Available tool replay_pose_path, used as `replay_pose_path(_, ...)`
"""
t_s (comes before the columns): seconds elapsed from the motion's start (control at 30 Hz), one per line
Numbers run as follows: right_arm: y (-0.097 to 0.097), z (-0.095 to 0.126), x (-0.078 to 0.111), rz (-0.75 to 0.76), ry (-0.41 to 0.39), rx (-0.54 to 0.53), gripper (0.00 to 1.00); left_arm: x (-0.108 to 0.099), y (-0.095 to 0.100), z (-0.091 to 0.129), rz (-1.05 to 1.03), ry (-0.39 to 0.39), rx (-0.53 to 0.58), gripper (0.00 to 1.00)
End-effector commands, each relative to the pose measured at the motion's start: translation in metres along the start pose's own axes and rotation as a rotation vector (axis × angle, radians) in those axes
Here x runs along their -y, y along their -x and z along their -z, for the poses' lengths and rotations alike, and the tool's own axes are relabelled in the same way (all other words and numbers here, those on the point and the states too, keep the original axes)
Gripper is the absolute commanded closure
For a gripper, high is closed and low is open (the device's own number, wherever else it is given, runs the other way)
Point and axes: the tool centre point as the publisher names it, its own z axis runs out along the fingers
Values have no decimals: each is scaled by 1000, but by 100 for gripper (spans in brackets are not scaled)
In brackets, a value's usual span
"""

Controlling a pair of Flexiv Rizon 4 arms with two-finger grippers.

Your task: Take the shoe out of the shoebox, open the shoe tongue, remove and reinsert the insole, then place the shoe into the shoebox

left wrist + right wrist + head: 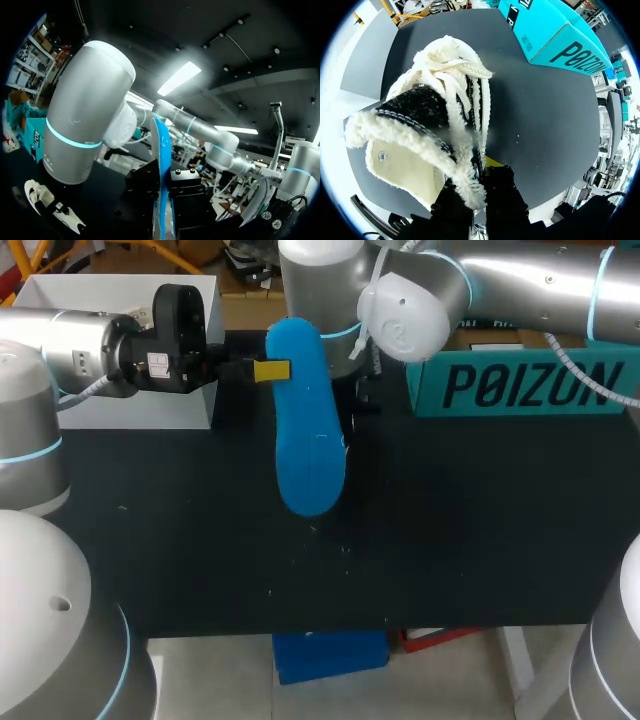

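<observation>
Your black table (480, 520) fills the scene, and both arms come in over its far half. Your right arm (520, 280) enters from the far right and bends down near the middle. Your left arm (70, 350) comes in level from the left.

The teal shoebox (520, 385) sits at the far right of the table. A white box (140, 408) sits at the far left, partly under your left arm.

The shoe (420, 115) is out of the shoebox, and the right wrist view shows the shoebox well beyond it. It has a black upper, white laces, a fleecy cream lining and a cream side panel with a metal eyelet. In the head view you cannot see it, because the right arm and the insole cover it.

The blue insole (305, 430) is out of the shoe and held over the middle of the table. Its length runs up and down, with a broad face turned to the near side.

Your left gripper (270, 370) is clamped on the insole's left edge near its top end, one finger on each face. Your right gripper (479, 192) is closed on the shoe's fleece-edged rim, which runs down between its fingers.
</observation>
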Motion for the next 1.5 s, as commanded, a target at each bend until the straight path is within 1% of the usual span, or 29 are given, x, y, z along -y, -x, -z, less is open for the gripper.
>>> replay_pose_path(0.03,-1,-10,3,6,-2,-17,100,-1,0,-1,-1,0,2,100)
replay_pose_path(0.2,-3,-20,4,20,-12,-30,100,-1,0,-1,-1,0,2,100)
replay_pose_path(0.37,-6,-32,7,52,-8,-64,100,-1,0,-1,-1,0,2,100)
replay_pose_path(0.43,-6,-37,7,60,-4,-64,100,-1,0,-1,-1,0,2,100)
replay_pose_path(0.57,-4,-46,7,61,-21,-63,100,-1,0,-1,-1,0,2,100)
replay_pose_path(0.77,-3,-53,8,61,-31,-61,100,-1,0,-1,-1,0,2,100)
replay_pose_path(0.8,-3,-53,8,60,-34,-65,75,-1,0,-1,-1,0,2,100)
replay_pose_path(0.83,-3,-53,8,59,-35,-66,18,-1,0,-1,-1,0,2,100)
replay_pose_path(0.87,-1,-53,8,51,-39,-62,0,-1,0,-1,-1,0,2,100)
replay_pose_path(1.03,10,-39,5,30,-34,-66,0,-1,0,-1,-1,0,2,100)
replay_pose_path(1.13,20,-25,4,-9,-51,-100,0,-1,0,-1,-1,0,2,100)
replay_pose_path(1.27,33,-3,3,-49,-58,-190,0,-1,0,-1,-1,0,2,100)
replay_pose_path(1.4,42,16,5,-56,-66,-282,0,-1,0,-1,-1,0,2,100)
replay_pose_path(1.5,48,28,5,-76,-77,-392,0,-1,0,-1,-1,0,2,100)
